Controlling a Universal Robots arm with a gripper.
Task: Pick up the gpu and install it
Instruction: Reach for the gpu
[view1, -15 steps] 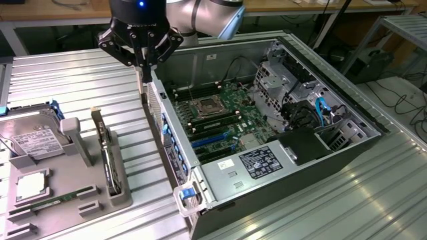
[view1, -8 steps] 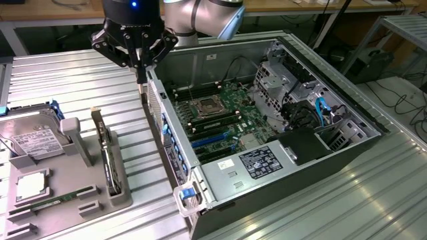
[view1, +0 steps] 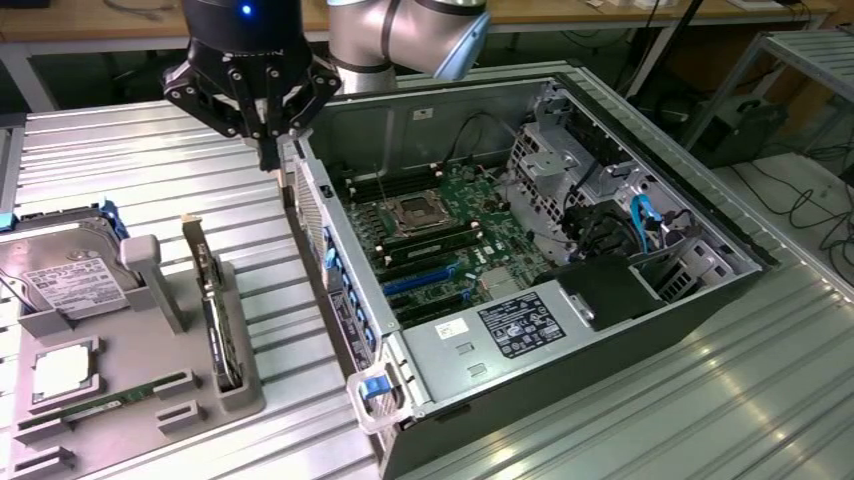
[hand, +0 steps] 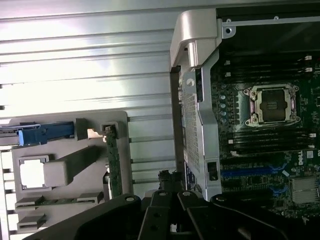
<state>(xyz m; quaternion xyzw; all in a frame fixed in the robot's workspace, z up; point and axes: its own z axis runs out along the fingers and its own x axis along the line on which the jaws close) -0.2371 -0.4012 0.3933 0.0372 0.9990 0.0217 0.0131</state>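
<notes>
- Gripper (view1: 275, 158) hangs over the far left corner of the open computer case (view1: 667, 215), just above its side wall. Fingers pressed together, nothing between them.
- The gpu (view1: 218, 320) is not yet picked up. It stands on edge in a slot of the grey parts holder (view1: 251, 398), on the ribbed metal table (view1: 134, 150) at the exterior view's left, just beside the case and nearer than the gripper.
- In the wrist view the gpu (hand: 113, 165) reads as a thin green strip seen edge-on, so the top edge is the exposed part. A silver bracket end pokes up at its far end.
- Same holder carries a hard drive (view1: 67, 280) further left and a memory stick (view1: 120, 398) standing on its long edge near the front. Both sit well apart from the card's slot.
- Handling, my judgement: light, stiff, flat. The board will not flex much, but it is fragile, with bare components and an edge connector that should not be knocked or scraped.
- Where to grip, my judgement: across the thin board at the upper edge, near mid-length so it does not swing. Avoid the cooler side and the bracket tip. Smooth board faces may slip under a weak pinch.
- The slot walls hold the card upright, so it likely needs a straight lift out, since tilting may bind it.
- Inside the case, the motherboard (view1: 441, 240) shows blue expansion slots (view1: 420, 280) lying open.
</notes>
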